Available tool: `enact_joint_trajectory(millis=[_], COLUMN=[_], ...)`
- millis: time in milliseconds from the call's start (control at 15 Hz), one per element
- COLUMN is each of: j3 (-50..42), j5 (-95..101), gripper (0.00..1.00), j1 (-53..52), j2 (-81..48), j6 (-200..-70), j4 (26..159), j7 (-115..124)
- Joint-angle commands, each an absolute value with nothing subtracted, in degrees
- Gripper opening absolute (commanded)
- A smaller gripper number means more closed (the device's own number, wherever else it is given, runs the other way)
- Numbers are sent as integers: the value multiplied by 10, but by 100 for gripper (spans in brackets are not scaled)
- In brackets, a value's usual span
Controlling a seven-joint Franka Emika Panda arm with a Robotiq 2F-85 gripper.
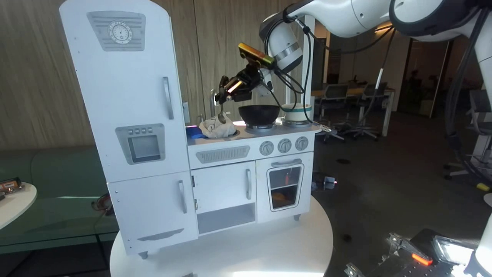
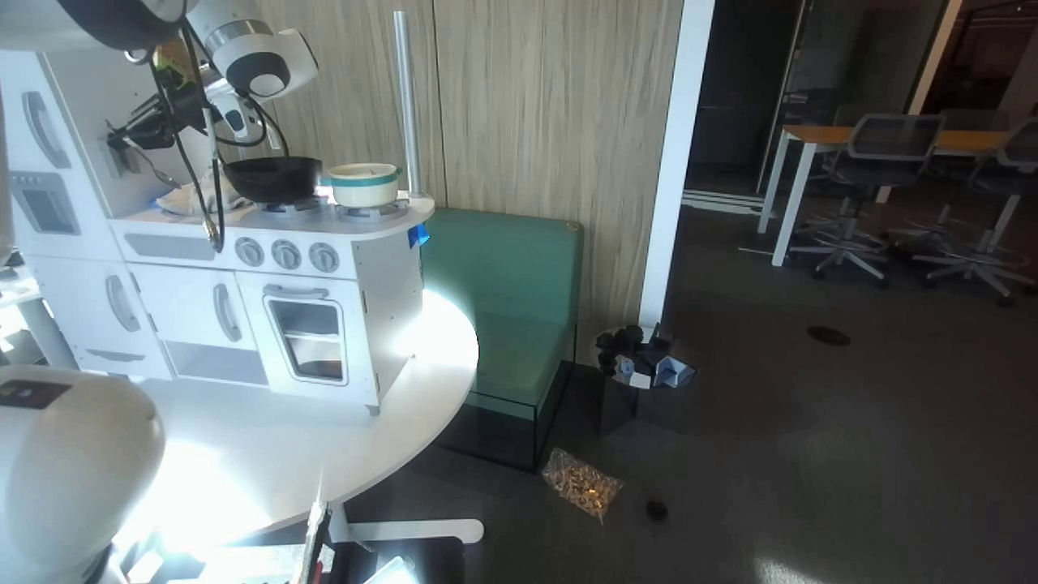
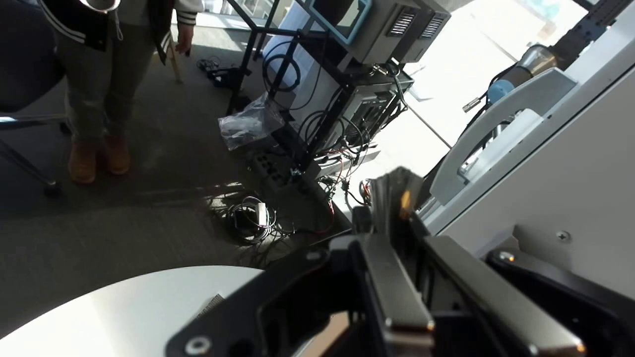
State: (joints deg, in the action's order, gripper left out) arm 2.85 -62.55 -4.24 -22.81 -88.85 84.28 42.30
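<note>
My gripper point(image 1: 220, 98) is shut on the handle of a metal spoon, high over the sink end of a white toy kitchen point(image 1: 226, 157). The spoon point(image 1: 221, 116) hangs bowl-down from the fingers in an exterior view, and there its bowl overlaps a pale crumpled cloth point(image 1: 212, 129); whether they touch I cannot tell. In the wrist view the blurred end of the spoon handle point(image 3: 397, 191) juts out between the fingertips. A black pan point(image 1: 259, 114) sits on a burner to one side, close to the gripper.
A white pot with a teal rim point(image 2: 364, 185) stands on the burner beyond the pan. Blue material point(image 1: 195, 132) lies beside the cloth. The tall toy fridge point(image 1: 127, 100) rises close to the gripper. Near the sink a faucet point(image 1: 212, 103) stands upright. Cables hang from the arm.
</note>
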Motion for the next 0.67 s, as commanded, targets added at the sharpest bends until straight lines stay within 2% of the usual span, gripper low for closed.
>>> enact_joint_trajectory(millis=[0,600], j3=[32,27], j5=[-614,-574], gripper=[8,8], j1=[-45,-42], j2=[-297,-370], j6=[-840,-804], j4=[749,660], j7=[469,522])
